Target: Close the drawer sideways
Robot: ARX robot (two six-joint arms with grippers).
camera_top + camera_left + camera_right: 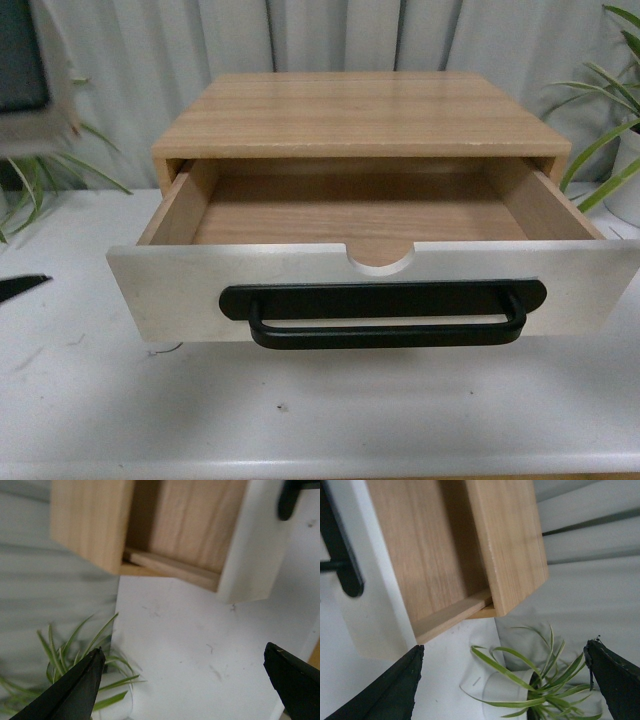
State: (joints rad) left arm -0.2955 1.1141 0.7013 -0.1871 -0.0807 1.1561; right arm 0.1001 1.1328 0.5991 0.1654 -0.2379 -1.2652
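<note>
1. Drawer (170, 290): stands pulled well out of the wooden case (360, 110), white front facing the front camera, light wood inside.
2. Handle (385, 318): long black bar, runs across the white front, below a semicircular notch in the top edge.
3. Tabletop (300, 420): white, lightly scuffed, carries the case.
4. Left tool (182, 652): jaws spread wide, grips nothing; hangs off the drawer's left side, clear of it.
5. Right tool (503, 647): jaws spread wide, grips nothing; hangs off the drawer's right side, clear of it.
6. Striped plant (75, 655): grows left of the case.
7. Potted plant (520, 685): stands in a white pot right of the case.
</note>
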